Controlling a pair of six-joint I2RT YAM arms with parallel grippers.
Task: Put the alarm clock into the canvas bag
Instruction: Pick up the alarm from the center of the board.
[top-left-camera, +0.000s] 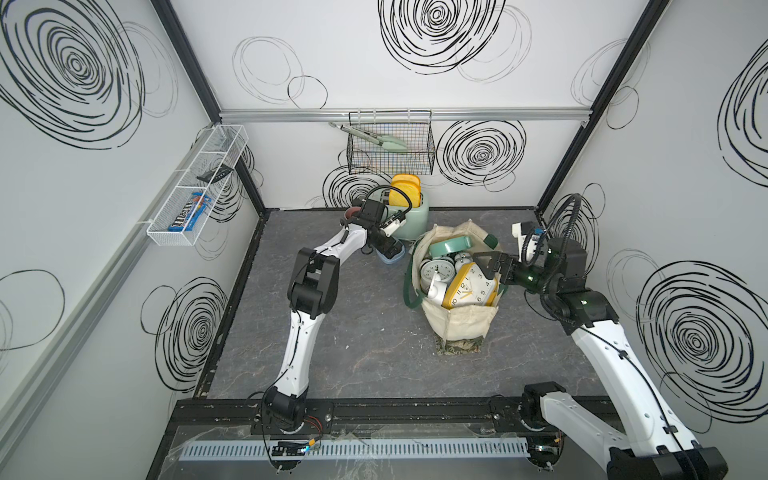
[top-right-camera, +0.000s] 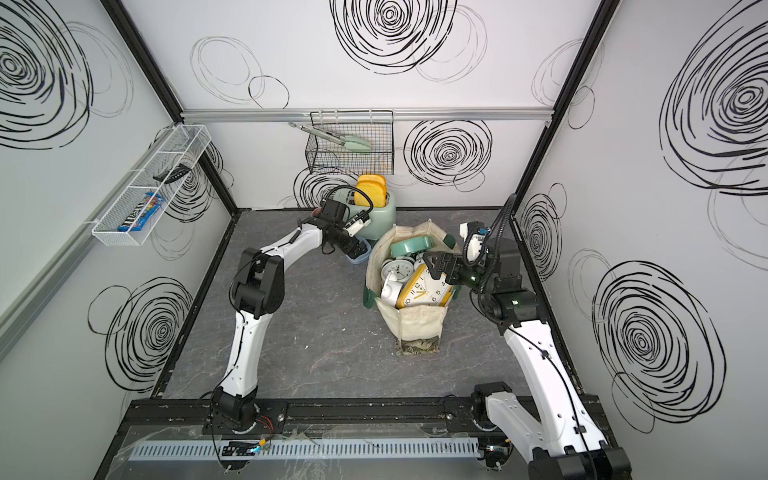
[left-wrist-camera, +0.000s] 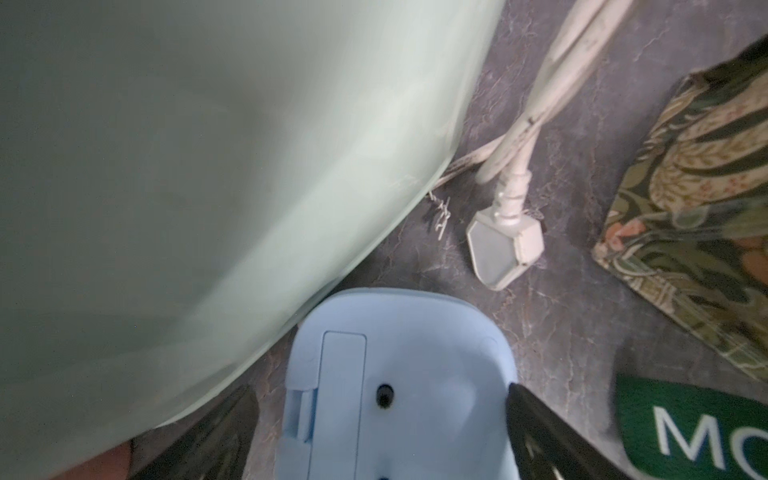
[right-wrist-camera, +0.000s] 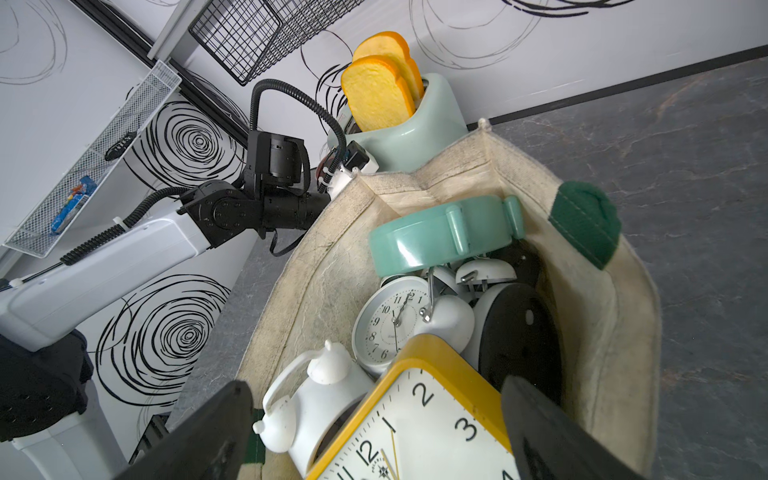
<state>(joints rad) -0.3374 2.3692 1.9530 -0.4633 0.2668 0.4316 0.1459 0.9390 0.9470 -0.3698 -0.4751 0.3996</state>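
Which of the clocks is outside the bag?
The light blue clock, lying beside the toaster between the open jaws of the left gripper. The yellow clock, mint clock and white clock sit inside the canvas bag.

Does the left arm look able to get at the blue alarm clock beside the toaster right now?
Probably yes: the left end effector is open, straddling the blue alarm clock, nothing on top; the toaster crowds one side.

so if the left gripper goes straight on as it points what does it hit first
Most likely the light blue alarm clock, lying between the open jaws of the left gripper; the mint toaster stands close beside.
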